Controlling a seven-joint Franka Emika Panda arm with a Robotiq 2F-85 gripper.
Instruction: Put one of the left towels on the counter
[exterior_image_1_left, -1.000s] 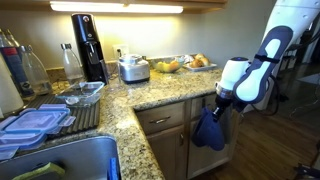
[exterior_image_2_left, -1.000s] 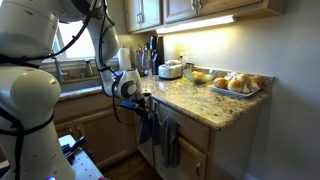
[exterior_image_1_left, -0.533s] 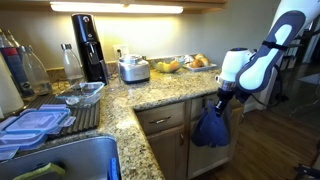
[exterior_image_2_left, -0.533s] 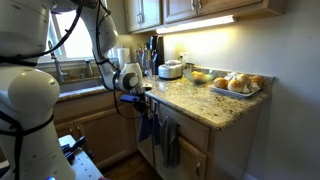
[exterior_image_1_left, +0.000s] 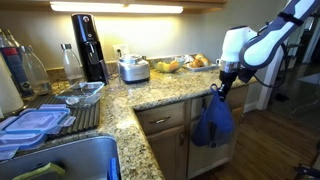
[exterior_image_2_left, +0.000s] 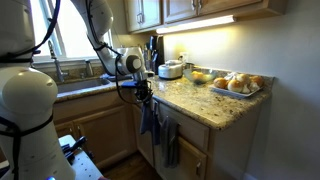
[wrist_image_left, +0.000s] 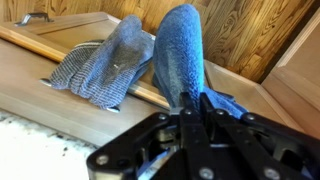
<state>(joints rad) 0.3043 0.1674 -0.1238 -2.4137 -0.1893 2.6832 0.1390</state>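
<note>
Two towels show in your wrist view. At the left, the duller grey-blue woven towel (wrist_image_left: 105, 65) lies draped over the light wood cabinet front (wrist_image_left: 60, 95) under the tan-and-brown speckled granite counter (exterior_image_1_left: 150, 95). To its right is the soft medium-blue cloth towel (wrist_image_left: 180, 50), and your black Robotiq gripper (wrist_image_left: 192, 105) has its fingers clamped tight on it. In both exterior views that blue towel hangs free just off the counter's front edge, below its top, not resting on it.

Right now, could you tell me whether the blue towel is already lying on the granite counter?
No, the towel hangs from the gripper in front of the cabinets, off the edge of the counter.
</note>
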